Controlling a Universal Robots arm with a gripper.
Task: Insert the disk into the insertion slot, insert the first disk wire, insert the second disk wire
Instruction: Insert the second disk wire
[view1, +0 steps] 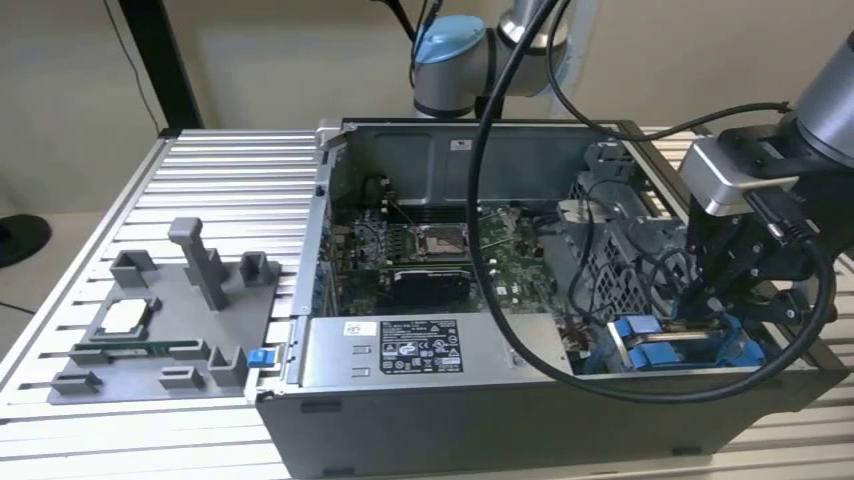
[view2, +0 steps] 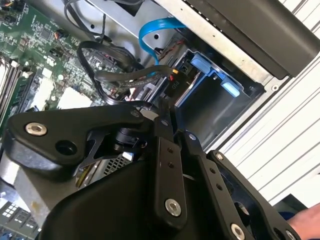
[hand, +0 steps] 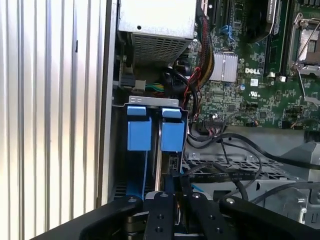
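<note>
— Where does the disk sit?

— Its blue carrier (hand: 172, 135) stands in the insertion slot (hand: 150, 101), at the exterior view's right end of the case (view1: 441, 410), just beside a second blue tab (hand: 139, 134). The metal face is hidden.

— And the gripper (view2: 161, 114)?

— Low over that bay, near the black wires (hand: 235, 175). Clenched.

— How to do it well?

— I judge slow, straight travel is best, square to the rails. The wires are limp and springy, and the plugs small and stiff.

— Surroundings?

— Smooth blue plastic, a perforated grey cage (hand: 220, 165), a glossy green board (hand: 240, 90) and a ribbed aluminium table (hand: 50, 125).
</note>
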